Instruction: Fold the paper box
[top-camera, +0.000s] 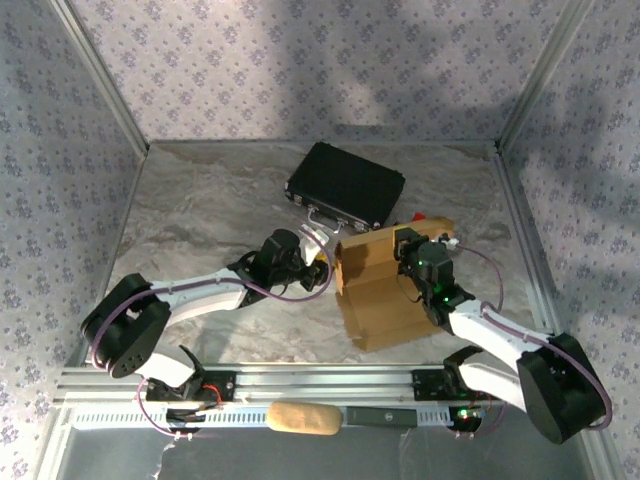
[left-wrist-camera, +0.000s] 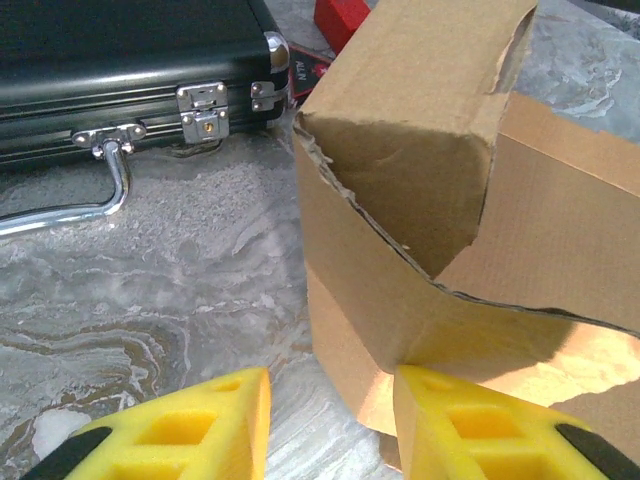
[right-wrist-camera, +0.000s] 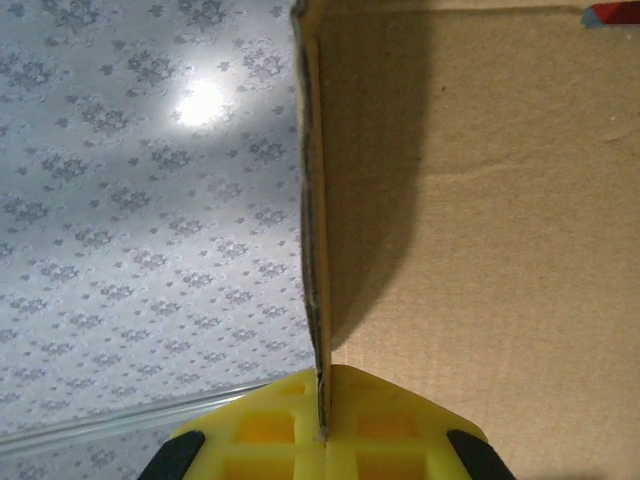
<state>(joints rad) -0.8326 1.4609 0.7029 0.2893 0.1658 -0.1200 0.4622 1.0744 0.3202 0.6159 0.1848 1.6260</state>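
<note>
Paper box (top-camera: 385, 295): part-folded, seemingly unclosed; panel is pinched by right gripper (right-wrist-camera: 322, 432) jaws; left gripper (left-wrist-camera: 330, 415) jaws spread.

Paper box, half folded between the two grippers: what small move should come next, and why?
Probably ease the left gripper forward and close it on the near wall of the paper box. Its jaws stand open at that wall's lower corner, while the right gripper pinches a panel edge.

paper box (top-camera: 385, 290): on the surface (top-camera: 200, 210), right of centre
case (top-camera: 346, 185): behind the paper box (nearly touching its far corner)
left gripper (top-camera: 322, 272): just left of the paper box
right gripper (top-camera: 408, 245): at its far right wall
</note>
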